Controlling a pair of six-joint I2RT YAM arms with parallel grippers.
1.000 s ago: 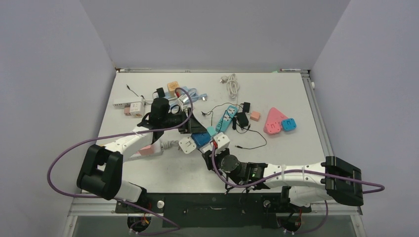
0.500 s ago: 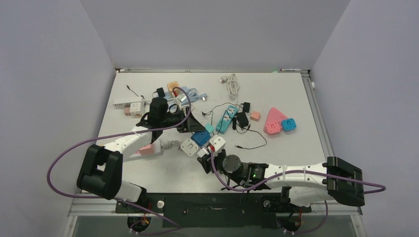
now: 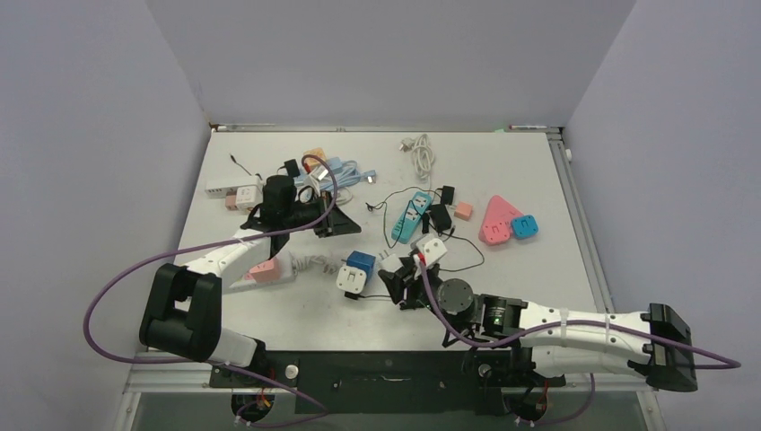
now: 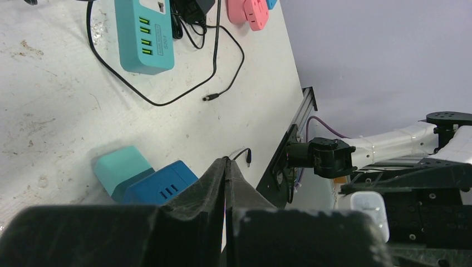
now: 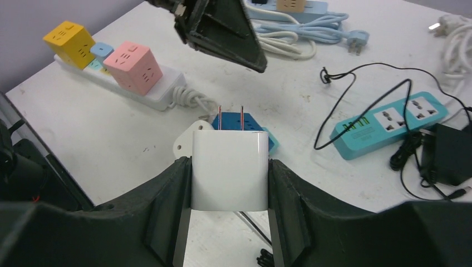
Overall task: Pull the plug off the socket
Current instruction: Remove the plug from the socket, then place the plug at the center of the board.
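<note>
My right gripper (image 5: 230,167) is shut on the white plug (image 5: 230,169). The plug's two prongs stick out bare, clear of the blue socket (image 5: 257,132) on the table beyond it. From above, the plug (image 3: 432,248) is held up in the right gripper (image 3: 420,262), to the right of the blue socket (image 3: 362,263). A white adapter (image 3: 352,280) is still attached to that socket. My left gripper (image 4: 225,167) is shut with nothing between its fingers. It hangs up and left of the socket (image 4: 158,183), apart from it.
A white power strip with pink and yellow cubes (image 3: 265,269) lies at the left. A teal power strip (image 3: 408,215), a black adapter (image 3: 440,215) with thin black leads, a pink triangular socket (image 3: 496,220) and a coiled white cable (image 3: 422,153) lie farther back.
The right gripper has drawn the white plug out of the blue socket and carried it right. The left gripper let go of the socket, shut, and pulled back up-left.
</note>
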